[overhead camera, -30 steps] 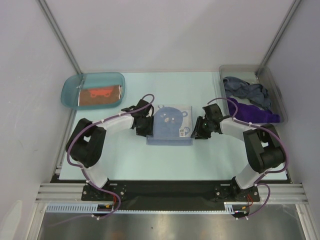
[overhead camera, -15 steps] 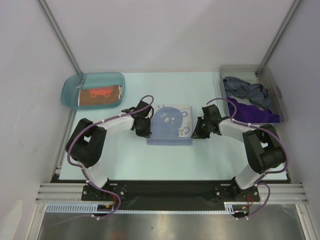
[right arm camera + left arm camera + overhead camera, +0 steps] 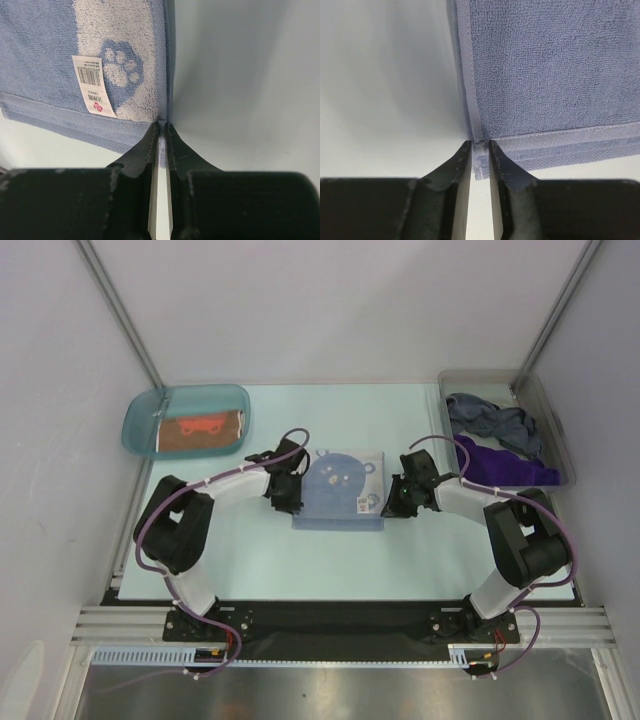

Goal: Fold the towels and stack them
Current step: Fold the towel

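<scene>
blue towel (image 3: 340, 490) | folded, bear print (tagged) | left gripper (image 3: 480, 145) closing on corner, right gripper (image 3: 162, 125) pinches corner

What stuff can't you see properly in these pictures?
- Top view: the fingertips of the left gripper and right gripper, hidden under their own wrists.
- Left wrist view: most of the blue towel, cut off by top and right edges.
- Right wrist view: print on the label, too small to read.
- Top view: red print on the orange-brown towel, too small to make out.
</scene>
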Robot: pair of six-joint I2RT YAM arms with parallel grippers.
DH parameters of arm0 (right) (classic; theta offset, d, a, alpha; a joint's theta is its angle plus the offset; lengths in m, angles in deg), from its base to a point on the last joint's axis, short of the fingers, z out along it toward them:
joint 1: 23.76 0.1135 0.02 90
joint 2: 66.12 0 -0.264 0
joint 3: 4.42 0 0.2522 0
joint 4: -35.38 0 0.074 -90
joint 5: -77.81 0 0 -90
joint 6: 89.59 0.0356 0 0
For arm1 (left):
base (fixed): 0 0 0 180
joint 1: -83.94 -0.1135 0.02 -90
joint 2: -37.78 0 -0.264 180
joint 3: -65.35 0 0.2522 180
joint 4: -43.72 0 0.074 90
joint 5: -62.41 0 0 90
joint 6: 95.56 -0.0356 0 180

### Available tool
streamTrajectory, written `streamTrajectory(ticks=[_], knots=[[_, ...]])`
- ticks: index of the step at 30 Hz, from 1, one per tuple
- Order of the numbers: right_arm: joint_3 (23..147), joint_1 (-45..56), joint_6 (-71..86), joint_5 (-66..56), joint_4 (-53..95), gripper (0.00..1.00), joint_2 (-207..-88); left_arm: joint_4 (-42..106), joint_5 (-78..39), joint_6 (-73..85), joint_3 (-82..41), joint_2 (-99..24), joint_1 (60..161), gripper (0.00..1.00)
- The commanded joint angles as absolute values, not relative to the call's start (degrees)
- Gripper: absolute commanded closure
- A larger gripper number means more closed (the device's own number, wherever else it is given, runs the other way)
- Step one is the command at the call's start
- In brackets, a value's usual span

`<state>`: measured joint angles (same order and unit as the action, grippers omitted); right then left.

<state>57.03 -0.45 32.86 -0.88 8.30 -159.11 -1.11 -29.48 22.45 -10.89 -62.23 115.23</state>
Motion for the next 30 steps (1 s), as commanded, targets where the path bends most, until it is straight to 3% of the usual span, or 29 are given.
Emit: streamTrajectory(ticks=[1, 5, 7, 14, 18, 20, 24, 30], knots=[[58.74, 0.15, 32.32, -1.82, 8.44, 0.93, -158.50, -1.94, -30.66, 22.83, -13.10, -63.12, 115.76, 0.73], [58.91, 0.15, 31.88, -1.99, 8.09, 0.93, -158.23, -1.94, -30.75, 23.01, -13.54, -63.73, 115.93, 0.71], [58.92, 0.15, 31.88, -1.91, 8.09, 0.93, -158.23, -2.03, -30.84, 23.01, -13.98, -64.26, 116.02, 0.74], [59.62, 0.15, 31.26, -2.08, 7.38, 0.93, -157.97, -3.25, -31.71, 23.01, -15.03, -64.70, 116.11, 1.00], [60.93, 0.23, 30.38, -2.43, 6.24, 0.95, -157.88, -5.36, -32.77, 22.74, -16.88, -64.53, 116.20, 0.99], [61.37, 0.15, 30.12, -2.52, 5.98, 0.95, -157.88, -6.33, -33.30, 22.57, -18.02, -64.70, 116.28, 0.85], [61.64, 0.24, 30.38, -2.08, 6.15, 0.96, -158.14, -6.25, -32.51, 22.48, -18.11, -65.05, 116.46, 1.00], [61.46, 0.24, 30.21, -1.99, 6.15, 0.96, -158.14, -6.51, -31.89, 22.48, -18.46, -65.84, 116.64, 1.00]])
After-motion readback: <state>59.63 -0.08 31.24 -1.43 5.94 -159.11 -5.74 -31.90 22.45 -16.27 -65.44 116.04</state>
